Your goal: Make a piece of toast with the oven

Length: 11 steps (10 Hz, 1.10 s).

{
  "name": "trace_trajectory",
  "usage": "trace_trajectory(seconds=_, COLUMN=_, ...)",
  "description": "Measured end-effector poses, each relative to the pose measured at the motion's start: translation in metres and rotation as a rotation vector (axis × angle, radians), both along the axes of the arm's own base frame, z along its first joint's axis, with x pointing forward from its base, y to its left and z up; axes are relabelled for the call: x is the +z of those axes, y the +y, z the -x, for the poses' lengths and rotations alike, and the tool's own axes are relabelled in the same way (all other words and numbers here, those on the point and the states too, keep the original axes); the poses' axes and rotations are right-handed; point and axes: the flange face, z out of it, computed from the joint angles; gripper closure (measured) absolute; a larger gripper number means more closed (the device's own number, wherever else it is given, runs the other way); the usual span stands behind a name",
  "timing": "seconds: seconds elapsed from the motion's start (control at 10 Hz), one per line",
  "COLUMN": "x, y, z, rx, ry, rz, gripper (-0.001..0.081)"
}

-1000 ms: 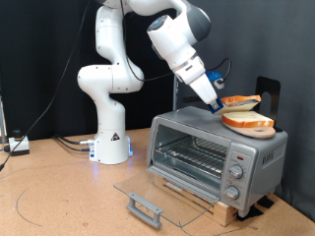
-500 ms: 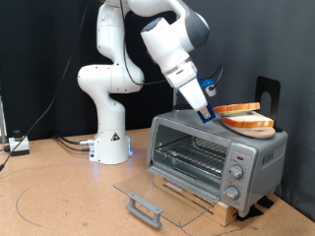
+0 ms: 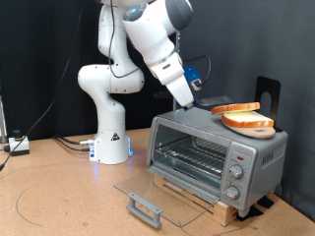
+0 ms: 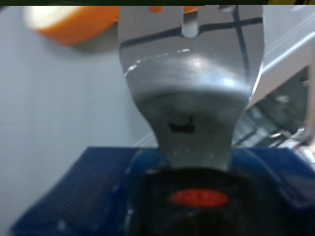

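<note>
Above the oven's (image 3: 217,157) top, the claw (image 3: 194,97) is partly hidden; it is holding a spatula, but how far it is spread cannot be told. The piece of toast (image 3: 248,121) lies on the oven's roof, near the claw, toward the exterior view's right.

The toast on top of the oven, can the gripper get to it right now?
No. The toast lies uncovered on the oven, and the gripper hangs just beside it toward the exterior view's left, but it already holds a spatula.

The table (image 3: 59,202) carries the oven (image 3: 217,157) on a wooden board (image 3: 202,200), the robot base (image 3: 110,147), and cables (image 3: 69,143).
</note>
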Motion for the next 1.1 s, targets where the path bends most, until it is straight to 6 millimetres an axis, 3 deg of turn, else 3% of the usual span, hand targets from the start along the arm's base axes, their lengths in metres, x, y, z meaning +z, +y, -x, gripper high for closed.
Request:
trace_trajectory(seconds=0.4, x=0.045, y=-0.034, z=0.008, rx=0.03, ry=-0.028, rz=-0.038, gripper=0.0411)
trace_trajectory(seconds=0.7, x=0.071, y=-0.049, z=0.03, rx=0.137, ry=-0.11, rz=-0.057, gripper=0.0411)
trace_trajectory(seconds=0.9, x=0.064, y=-0.052, z=0.031, rx=0.165, ry=-0.096, rz=-0.025, gripper=0.0411)
trace_trajectory(seconds=1.1, x=0.045, y=-0.068, z=0.044, rx=0.292, ry=-0.082, rz=0.079, gripper=0.0411)
